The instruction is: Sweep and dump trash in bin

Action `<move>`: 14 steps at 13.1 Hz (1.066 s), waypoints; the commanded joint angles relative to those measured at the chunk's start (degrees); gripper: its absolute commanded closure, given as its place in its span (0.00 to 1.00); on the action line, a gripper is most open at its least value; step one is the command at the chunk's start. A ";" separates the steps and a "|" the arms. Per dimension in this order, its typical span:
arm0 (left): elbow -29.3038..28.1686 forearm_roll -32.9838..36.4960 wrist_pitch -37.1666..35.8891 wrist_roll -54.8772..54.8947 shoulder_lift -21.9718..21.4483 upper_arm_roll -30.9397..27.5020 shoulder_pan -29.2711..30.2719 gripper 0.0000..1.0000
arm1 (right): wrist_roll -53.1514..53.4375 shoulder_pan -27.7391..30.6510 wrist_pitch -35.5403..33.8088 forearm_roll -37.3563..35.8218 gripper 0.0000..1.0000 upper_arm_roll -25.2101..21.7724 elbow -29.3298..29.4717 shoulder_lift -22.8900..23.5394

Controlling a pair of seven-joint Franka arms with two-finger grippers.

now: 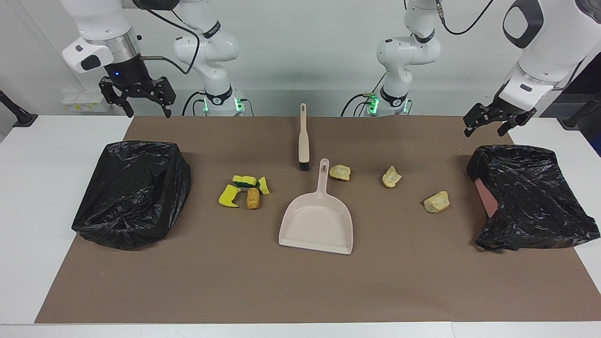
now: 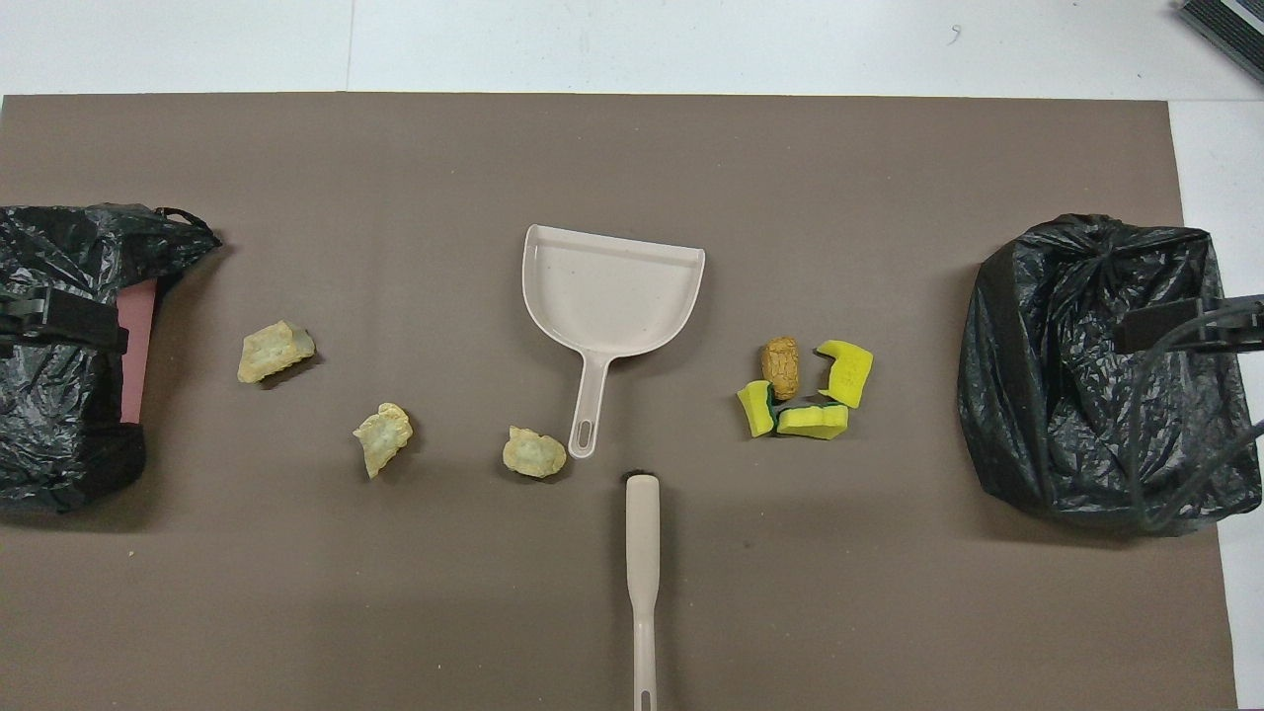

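Note:
Three pale-yellow lumps point(image 1: 340, 172) point(image 1: 391, 176) point(image 1: 436, 202) lie on the brown mat toward the left arm's end. Yellow sponge bits point(image 1: 244, 180) and an orange-brown lump point(image 1: 253, 198) lie in a cluster toward the right arm's end. The beige dustpan point(image 1: 317, 225) lies between them, handle toward the robots. The beige brush point(image 1: 303, 141) lies nearer to the robots, bristles by the dustpan handle. My right gripper point(image 1: 148, 112) is open, empty and raised by its bin. My left gripper point(image 1: 485, 131) is open, empty and raised by the other bin.
A bin lined with a black bag point(image 1: 131, 192) stands at the right arm's end. A second black-bagged bin point(image 1: 530, 197) stands at the left arm's end. The brown mat point(image 1: 300, 291) covers most of the white table.

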State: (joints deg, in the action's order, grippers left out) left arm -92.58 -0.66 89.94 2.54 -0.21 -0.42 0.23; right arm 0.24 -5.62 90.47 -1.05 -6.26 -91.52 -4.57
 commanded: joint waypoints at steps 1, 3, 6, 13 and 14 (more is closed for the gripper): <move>-0.14 0.75 -0.91 0.27 -0.84 -0.10 -0.14 0.00 | -1.39 0.26 1.20 0.26 0.00 0.11 -0.85 -0.79; -0.05 0.75 -0.82 0.10 -0.75 -0.10 -0.14 0.00 | -1.38 0.08 1.03 0.35 0.00 0.11 -0.85 -0.79; -0.14 0.66 -0.82 -0.08 -0.84 -0.10 -0.49 0.00 | -1.21 0.08 0.85 0.35 0.00 0.11 -0.94 -0.88; -0.23 0.04 1.54 -0.34 -0.75 0.60 -4.69 0.00 | -1.21 0.08 0.41 0.43 0.00 0.20 -1.20 -1.23; -0.32 -0.04 3.03 -0.34 -0.75 0.60 -6.62 0.00 | -1.12 0.08 0.59 0.43 0.00 0.20 -1.20 -1.23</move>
State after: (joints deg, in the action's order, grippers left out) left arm -92.58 -0.79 90.91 2.56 -0.25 0.72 -2.69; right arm 0.24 -5.76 90.64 -1.05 -6.22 -91.55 -4.62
